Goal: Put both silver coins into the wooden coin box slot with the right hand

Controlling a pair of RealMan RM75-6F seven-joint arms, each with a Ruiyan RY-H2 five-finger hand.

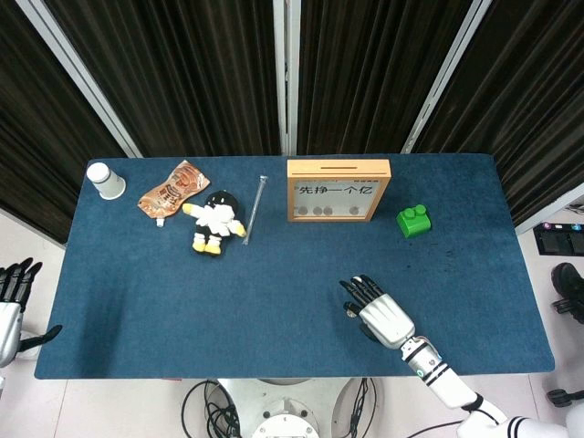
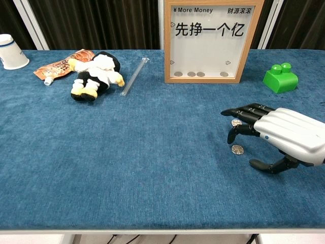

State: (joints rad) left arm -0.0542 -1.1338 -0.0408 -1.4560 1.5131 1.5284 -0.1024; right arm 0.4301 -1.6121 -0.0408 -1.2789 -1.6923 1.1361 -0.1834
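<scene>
Coins (image 2: 237, 149) lay flat on the worktop (image 2: 152, 168) beneath the right robot hand (image 2: 274, 133), empty, fingers apart; a fingertip pinch risked slipping

On the desk (image 2: 127, 168): two loose silver coins (image 2: 237, 149) (image 2: 235, 122), one wooden coin box (image 2: 208, 40) with four coins (image 2: 191, 74) behind its pane, one green block (image 2: 280, 78), one doll (image 2: 95, 73), one clear straw (image 2: 134, 76), one snack pouch (image 1: 172, 191), one paper cup (image 1: 106, 180). Two robot hands, right (image 2: 282, 134) and left (image 1: 11, 301).
</scene>
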